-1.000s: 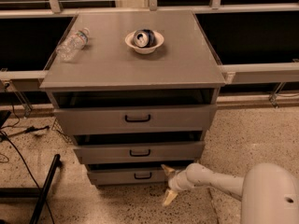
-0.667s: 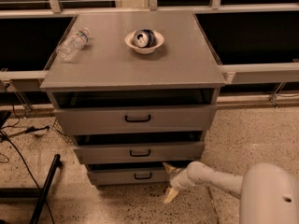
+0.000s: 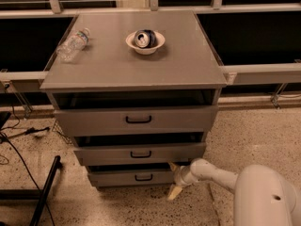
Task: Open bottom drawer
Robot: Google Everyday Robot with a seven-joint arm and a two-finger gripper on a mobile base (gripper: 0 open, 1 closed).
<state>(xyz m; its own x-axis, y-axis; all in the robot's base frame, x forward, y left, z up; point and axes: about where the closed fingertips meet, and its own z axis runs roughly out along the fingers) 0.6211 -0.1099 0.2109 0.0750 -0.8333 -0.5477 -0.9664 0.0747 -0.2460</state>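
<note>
At the right end of the bottom drawer [image 3: 113, 178], the lowest front of the cabinet [image 3: 141, 72], the hand [image 3: 174, 179] hangs with its fingers spread and holding nothing, near but not on the black handle [image 3: 143, 177], so the pull seems not yet done.

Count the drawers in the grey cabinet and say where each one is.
3, stacked: the top drawer under the tabletop, the middle drawer below it, and the bottom drawer lowest, with the gripper at its right end. None looks hidden.
</note>
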